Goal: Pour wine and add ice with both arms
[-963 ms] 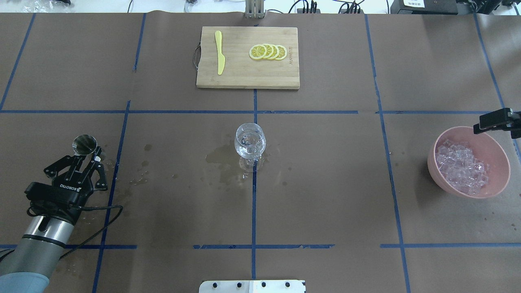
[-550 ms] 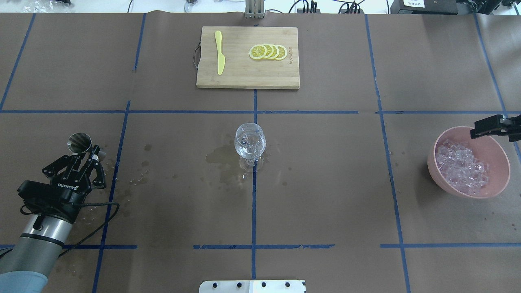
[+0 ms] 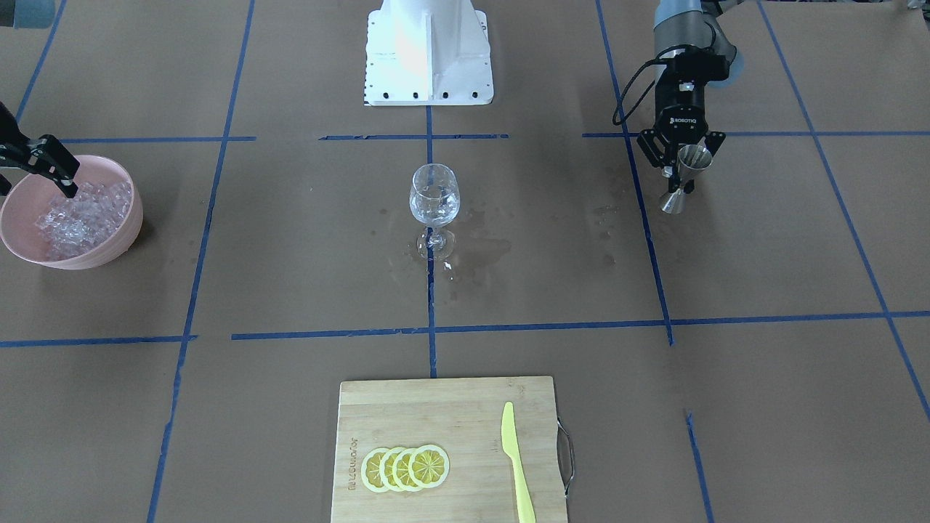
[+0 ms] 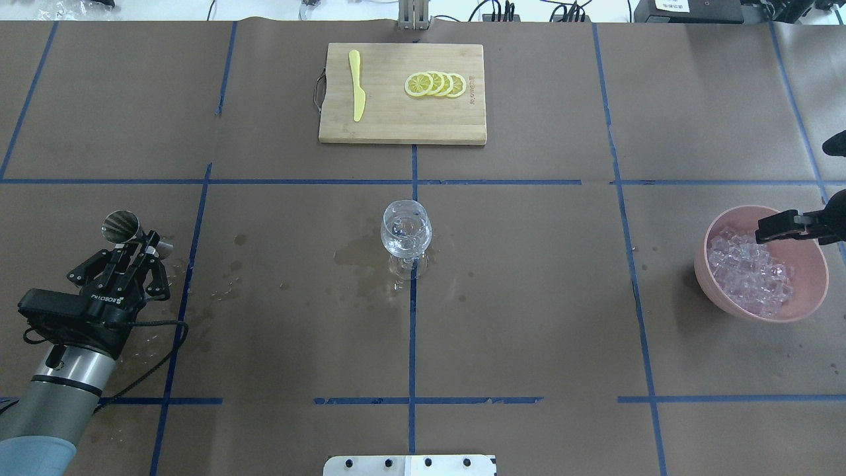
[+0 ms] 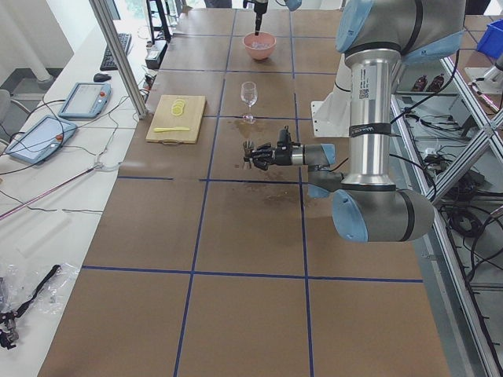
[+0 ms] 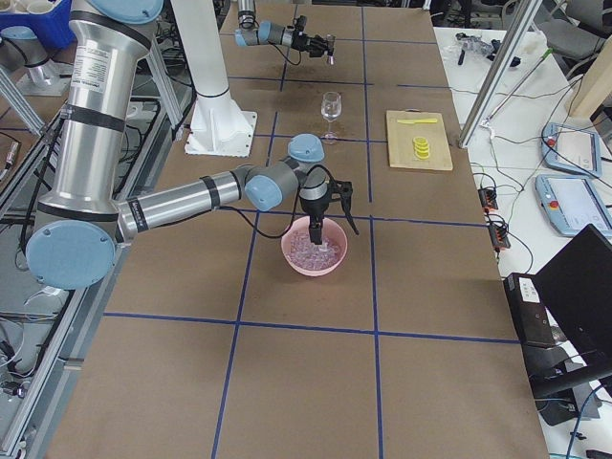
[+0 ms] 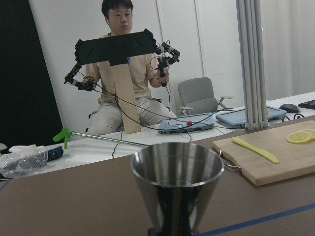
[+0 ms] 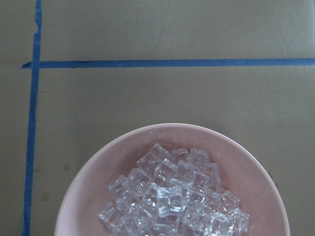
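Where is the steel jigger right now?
In the overhead view, the jigger is at far left, held in the left gripper, well left of the wine glass.

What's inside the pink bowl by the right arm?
A heap of clear ice cubes, piled in the middle of the bowl and lying below its rim. The bowl's bottom is covered by the heap, so whether any meltwater sits there can't be seen.

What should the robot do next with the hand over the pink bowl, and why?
Probably lower the right hand a little into the pink bowl and close on one ice cube. It hangs open above the ice, holding nothing, while the wine glass already has liquid in it and the left hand holds the jigger far off to the side.
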Controlling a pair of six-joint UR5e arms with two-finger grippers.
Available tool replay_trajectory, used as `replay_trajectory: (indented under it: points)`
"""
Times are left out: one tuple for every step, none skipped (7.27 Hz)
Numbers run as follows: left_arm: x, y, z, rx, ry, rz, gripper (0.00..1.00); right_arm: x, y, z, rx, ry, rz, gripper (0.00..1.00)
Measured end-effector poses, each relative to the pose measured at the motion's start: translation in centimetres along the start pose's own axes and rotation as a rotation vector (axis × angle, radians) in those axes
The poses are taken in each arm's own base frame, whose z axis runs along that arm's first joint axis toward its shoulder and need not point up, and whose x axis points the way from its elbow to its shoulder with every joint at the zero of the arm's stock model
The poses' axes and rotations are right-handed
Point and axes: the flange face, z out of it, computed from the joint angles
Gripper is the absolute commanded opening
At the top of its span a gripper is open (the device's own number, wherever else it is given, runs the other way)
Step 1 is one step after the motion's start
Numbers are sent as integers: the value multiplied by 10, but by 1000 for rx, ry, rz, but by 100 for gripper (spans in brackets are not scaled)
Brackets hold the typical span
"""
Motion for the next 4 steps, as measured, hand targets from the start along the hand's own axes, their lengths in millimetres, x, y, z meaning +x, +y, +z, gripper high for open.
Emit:
replay_trajectory:
  points:
    - [-1, -1, 1, -1, -1, -3, 0, 4, 4, 12, 1, -6, -13, 100]
    - [-1, -1, 2, -1, 0, -4, 0, 5, 8, 23, -8, -4, -24, 99]
    - [-1, -1, 2, -2, 0, -5, 0, 4, 11, 30, -15, 0, -35, 97]
    - [-1, -1, 2, -2, 0, -6, 0, 0, 13, 35, -22, 3, -46, 91]
